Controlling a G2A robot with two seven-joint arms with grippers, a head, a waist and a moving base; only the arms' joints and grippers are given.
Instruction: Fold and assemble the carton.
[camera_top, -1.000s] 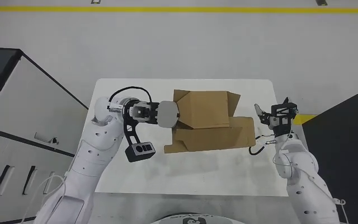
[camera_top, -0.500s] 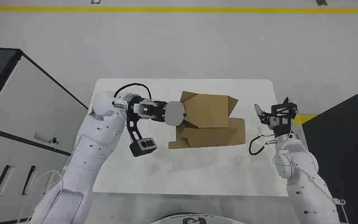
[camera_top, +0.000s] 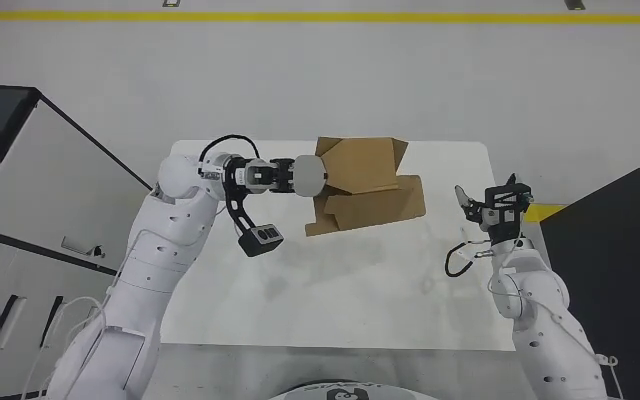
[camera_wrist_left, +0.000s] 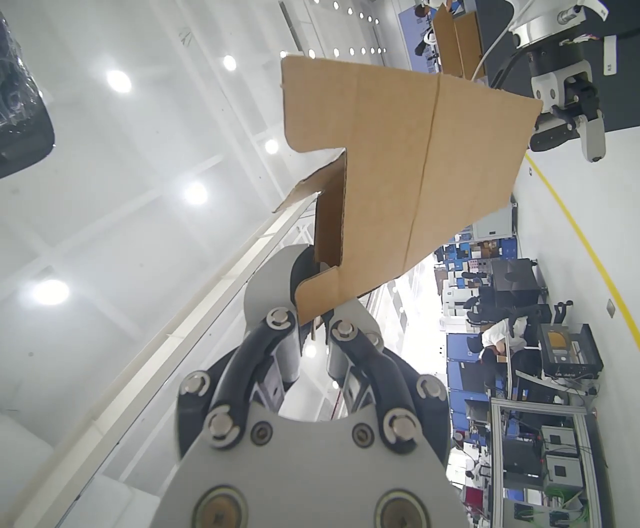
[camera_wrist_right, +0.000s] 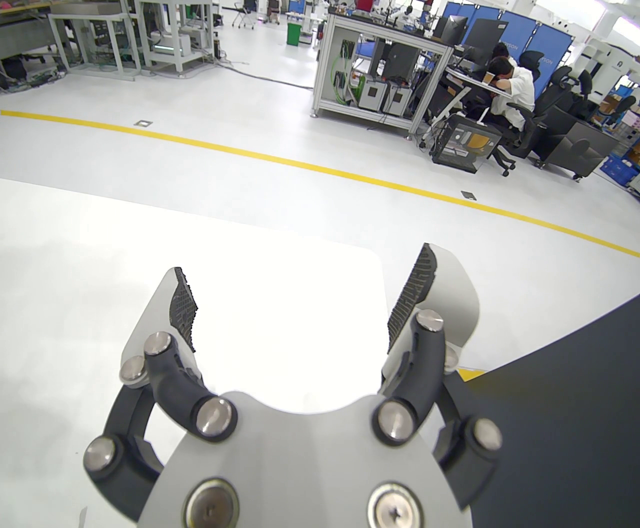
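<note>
A brown cardboard carton (camera_top: 368, 184), partly unfolded with loose flaps, hangs lifted and tilted over the far middle of the white table (camera_top: 330, 300). My left gripper (camera_top: 318, 180) is shut on the carton's left edge; in the left wrist view the fingers (camera_wrist_left: 272, 295) pinch a flap of the carton (camera_wrist_left: 400, 165), which rises away from the camera. My right gripper (camera_top: 470, 203) stands open near the table's right edge, well apart from the carton. In the right wrist view that gripper (camera_wrist_right: 305, 295) holds nothing between its ribbed pads (camera_wrist_right: 410, 295).
A small black box (camera_top: 260, 238) is fixed on a rigid bracket at the left wrist. A black surface (camera_top: 590, 250) lies right of the table and a dark panel (camera_top: 40, 170) to its left. A yellow floor line (camera_top: 320, 16) runs beyond the table.
The left gripper has lowered the carton a little and carried it toward the table's far side, tilting it. The right arm has kept still.
</note>
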